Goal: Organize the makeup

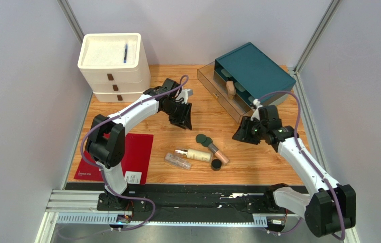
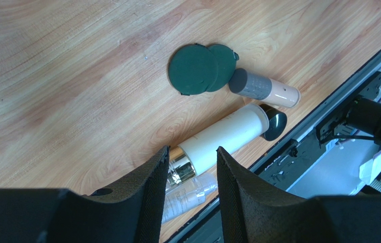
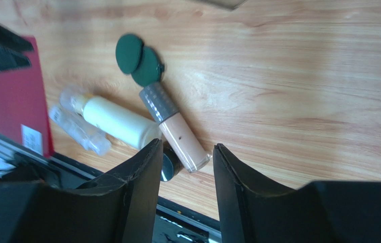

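The makeup lies in a cluster on the wooden table. Two overlapping dark-green discs (image 1: 204, 139) (image 2: 200, 68) (image 3: 138, 59) touch a beige foundation bottle (image 1: 219, 151) (image 2: 273, 91) (image 3: 180, 136) with a grey cap. Beside them lie a cream gold-necked bottle (image 1: 198, 154) (image 2: 225, 136) (image 3: 116, 120), a clear bottle (image 1: 177, 161) (image 2: 187, 198) (image 3: 78, 129) and a black round jar (image 1: 216, 165) (image 2: 275, 125) (image 3: 169, 163). A second beige bottle (image 1: 231, 89) rests in the open drawer of the teal box. My left gripper (image 1: 183, 121) (image 2: 192, 152) hangs open and empty behind the cluster. My right gripper (image 1: 242, 133) (image 3: 187, 147) hangs open and empty to its right.
A white three-drawer unit (image 1: 114, 76) at the back left has a blue pen (image 1: 125, 52) on top. The teal box (image 1: 256, 71) with its pulled-out drawer (image 1: 217, 87) stands at the back right. A red mat (image 1: 131, 152) lies front left. A black rail (image 1: 202, 195) runs along the near edge.
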Robot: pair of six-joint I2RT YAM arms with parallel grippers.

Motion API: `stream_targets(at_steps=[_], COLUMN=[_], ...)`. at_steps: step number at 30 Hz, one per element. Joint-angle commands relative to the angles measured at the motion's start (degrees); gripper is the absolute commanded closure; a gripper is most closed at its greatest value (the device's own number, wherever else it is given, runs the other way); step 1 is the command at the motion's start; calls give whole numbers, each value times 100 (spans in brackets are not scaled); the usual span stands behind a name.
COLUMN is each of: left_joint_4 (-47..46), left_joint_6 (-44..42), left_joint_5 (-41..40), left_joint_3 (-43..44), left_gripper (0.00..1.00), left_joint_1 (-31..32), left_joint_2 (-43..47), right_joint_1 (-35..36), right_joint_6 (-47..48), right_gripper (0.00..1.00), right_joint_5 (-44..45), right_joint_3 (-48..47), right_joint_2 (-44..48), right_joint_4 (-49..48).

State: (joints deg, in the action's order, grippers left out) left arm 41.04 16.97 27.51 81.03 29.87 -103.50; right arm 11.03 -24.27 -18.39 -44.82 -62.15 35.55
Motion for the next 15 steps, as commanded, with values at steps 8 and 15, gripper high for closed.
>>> stream_targets(at_steps=[8,15], left_joint_4=[-166,-149], left_joint_6=[43,34], left_joint_5=[132,97], left_joint_3=[-114,-202], left_gripper=[54,54], left_joint_1=[-34,-34], left_joint_2=[155,243], right_joint_1=[2043,2764], right_joint_6=[783,1012], right_gripper=[51,49], right_joint_5=[977,1813], right_joint_3=[-720,-1723], right_joint_2=[-1851,-3029], right_joint_4=[-347,-48])
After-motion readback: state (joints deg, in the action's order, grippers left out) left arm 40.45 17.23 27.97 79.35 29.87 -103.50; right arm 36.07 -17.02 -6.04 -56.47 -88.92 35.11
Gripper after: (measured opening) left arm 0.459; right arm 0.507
